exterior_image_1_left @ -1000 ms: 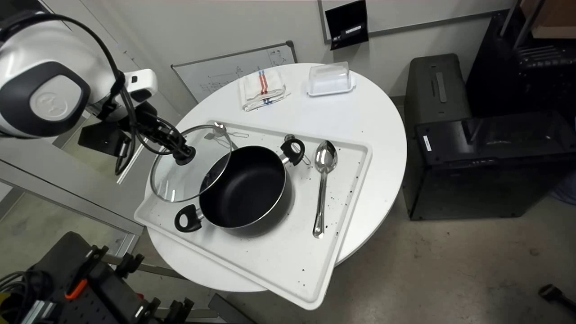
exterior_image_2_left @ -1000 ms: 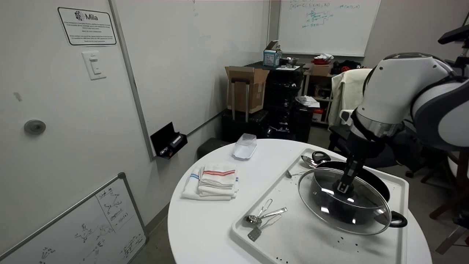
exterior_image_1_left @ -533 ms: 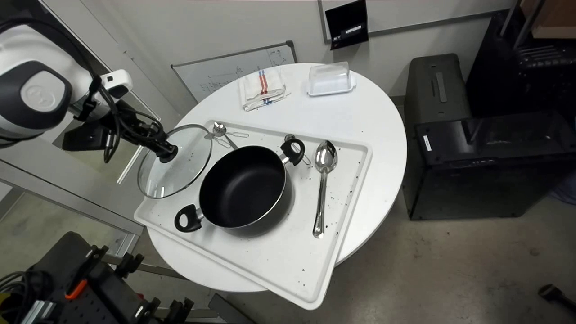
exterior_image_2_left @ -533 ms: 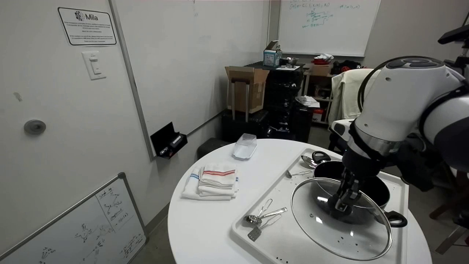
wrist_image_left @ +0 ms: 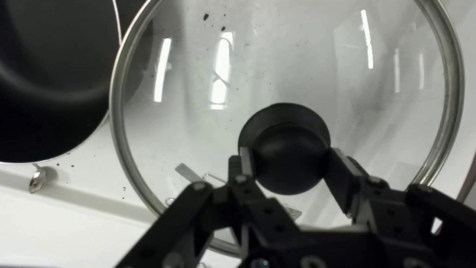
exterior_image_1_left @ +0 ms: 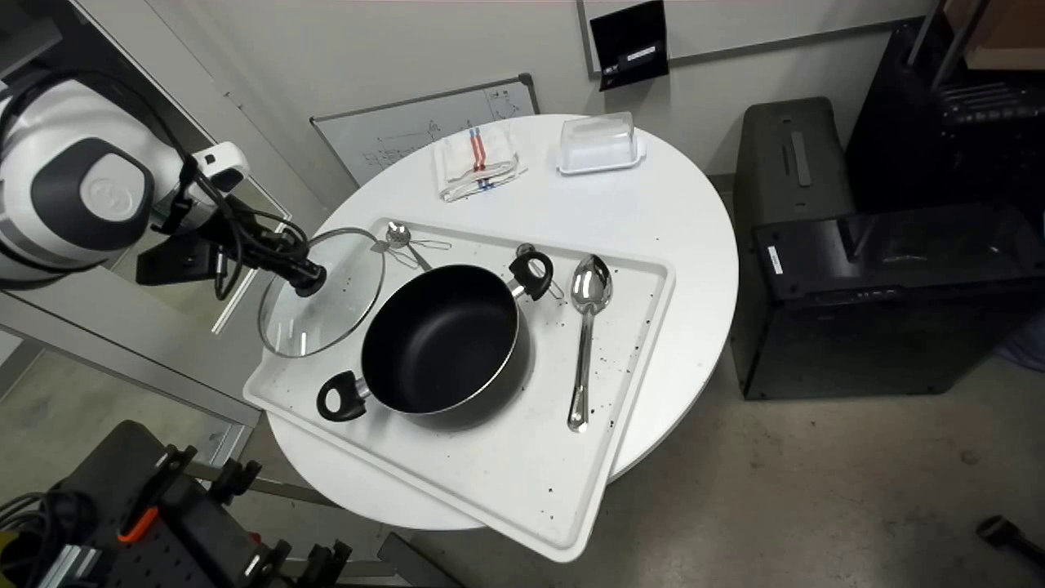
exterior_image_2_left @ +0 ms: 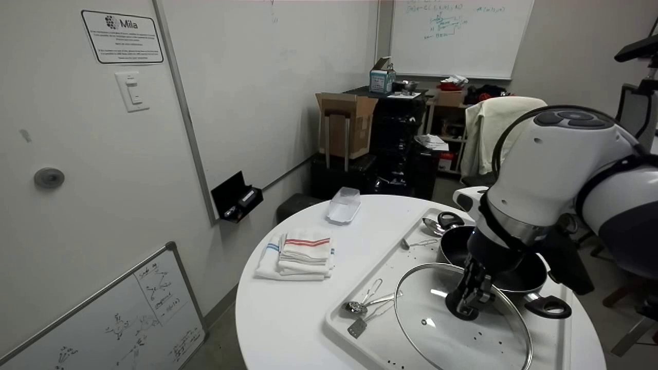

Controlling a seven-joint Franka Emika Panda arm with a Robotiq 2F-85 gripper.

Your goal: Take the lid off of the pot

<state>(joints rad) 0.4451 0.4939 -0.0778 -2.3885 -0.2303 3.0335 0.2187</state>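
The glass lid hangs beside the black pot, over the tray's corner; its exact height above the tray I cannot tell. My gripper is shut on the lid's dark knob. In an exterior view the lid shows in front of the pot, with the gripper at its knob. In the wrist view both fingers of the gripper press the knob's sides, and the lid's rim overlaps the edge of the pot. The pot is uncovered, its dark inside visible.
A white tray on the round table carries the pot, a metal spoon and small utensils. Folded towels and a clear-covered butter dish lie on the table's far part. Pot handles stick out.
The lid was over part of the pot's opening in the exterior views; it has moved sideways off it with the gripper. Over the last half second it shifted only a little. The pot has stayed.
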